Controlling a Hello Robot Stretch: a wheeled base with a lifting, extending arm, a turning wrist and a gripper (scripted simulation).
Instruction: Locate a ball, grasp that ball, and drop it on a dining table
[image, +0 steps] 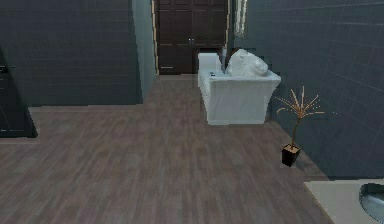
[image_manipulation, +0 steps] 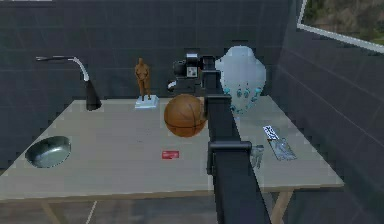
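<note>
Far to the left of the pincer and nearer the robot, you have a metal bowl on the counter. Left of the pincer and about level with it stands a black lamp, its neck bent over to the left. Just left of the pincer stands a brown statuette on a white base. The pincer itself is the dark body at the far end of the arm, over the back of the counter. You cannot tell how its fingers are set, and you cannot tell whether it holds anything. The ball, orange with dark seams, shows directly below the pincer, against the left side of the arm; whether it rests on the counter or hangs clear of it cannot be told. Below the ball, a small red card lies flat. Just right of the pincer stands a white vase with a teal pattern. Farther right and nearer the robot, a glass stands just beside the arm and a remote lies near the counter's right edge. Up at the right, a window sits in the dark wall.

In the forward view, left to right, you see a dark cabinet, a dark double door, a white sofa, a potted dry plant, and a corner of the counter with the bowl.
</note>
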